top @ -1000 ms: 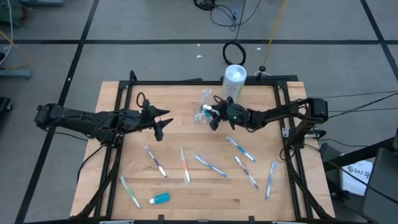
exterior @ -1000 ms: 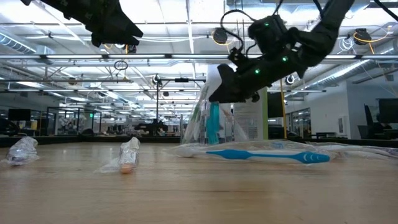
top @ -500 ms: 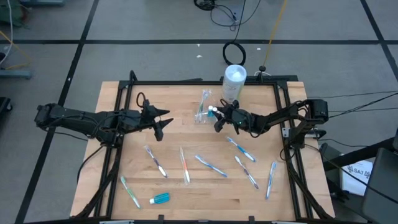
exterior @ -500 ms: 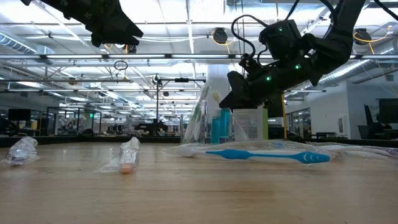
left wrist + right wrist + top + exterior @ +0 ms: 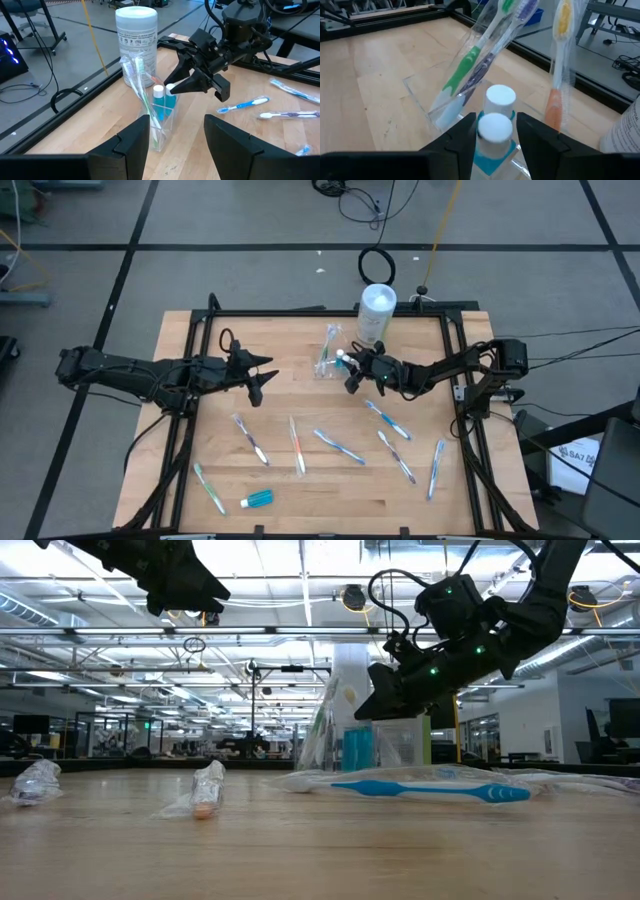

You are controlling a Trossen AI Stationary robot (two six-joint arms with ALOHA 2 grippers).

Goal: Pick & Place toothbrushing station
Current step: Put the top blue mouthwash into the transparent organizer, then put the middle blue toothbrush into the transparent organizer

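Note:
A clear holder (image 5: 160,134) stands on the table's far middle, with wrapped toothbrushes (image 5: 142,85) leaning in it and two blue toothpaste tubes with white caps (image 5: 500,96). My right gripper (image 5: 495,136) is open and comes at the holder from the table's right. Its fingers stand on either side of the nearer tube's cap (image 5: 495,125), and that tube (image 5: 357,747) stands in the holder. My left gripper (image 5: 262,380) hovers open over the table's left half, nothing between its fingers. Several wrapped toothbrushes (image 5: 338,446) and one blue tube (image 5: 258,499) lie flat on the near half. My right gripper has one finger (image 5: 462,137) on each side of the nearer tube's white cap (image 5: 495,125), slanting down from the table's right. A thin gap shows beside one finger; whether the other touches the cap I cannot tell. The tube stands upright in the holder.
A white canister (image 5: 378,310) stands just behind the holder at the table's far edge. Black frame rails (image 5: 190,410) run along the left and right sides. Bare wood lies between the left gripper and the holder.
My right gripper has gone down and a little toward the table's right edge. The blue tube, which hung tilted below its fingers above the holder's floor, has sunk and now stands upright in the holder.

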